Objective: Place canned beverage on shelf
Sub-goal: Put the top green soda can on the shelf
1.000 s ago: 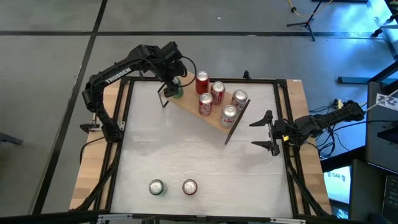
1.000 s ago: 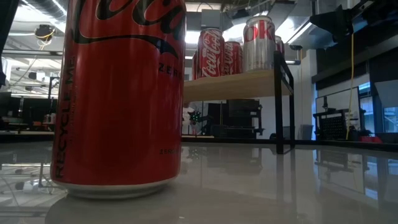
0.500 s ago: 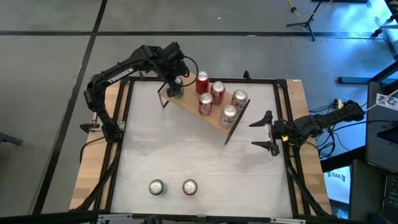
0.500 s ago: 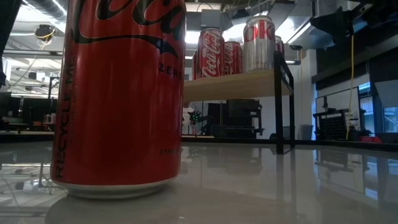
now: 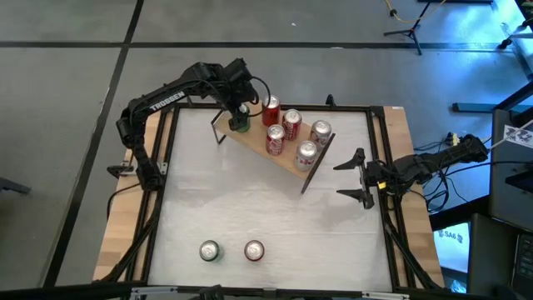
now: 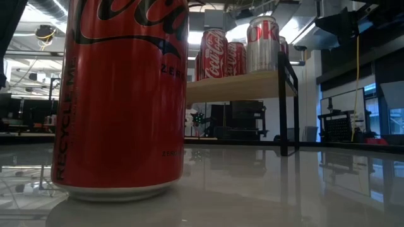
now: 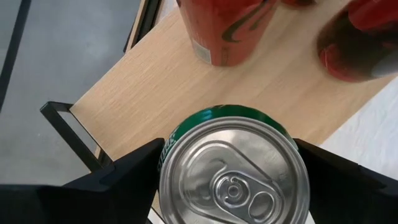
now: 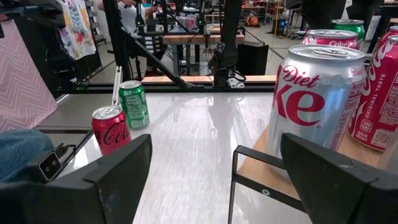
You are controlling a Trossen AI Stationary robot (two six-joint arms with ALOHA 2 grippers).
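The left gripper (image 5: 239,117) hangs over the far-left end of the low light-wood shelf on thin black legs (image 5: 291,164), its fingers spread wide on either side of a green aluminium can with a silver pull-tab top (image 7: 235,168). In the left wrist view the dark fingers sit just beside the can's wall, but whether they are pressing it or have let go cannot be told. The green can stands upright over the board near its left corner, with a red cola can (image 7: 225,28) close beyond it.

Four other cans (image 5: 291,133), red and silver, already stand on the shelf. Two more cans, one green-topped (image 5: 208,250) and one red (image 5: 254,250), wait on the white tabletop (image 5: 266,217) at the near side. The right gripper (image 5: 354,177) waits at the table's right edge, fingers partly apart and holding nothing.

The likely risks: the green can sits close to the shelf's corner, so a fingertip dragging on withdrawal could tip it off the edge, or nudge it into the neighbouring red can.
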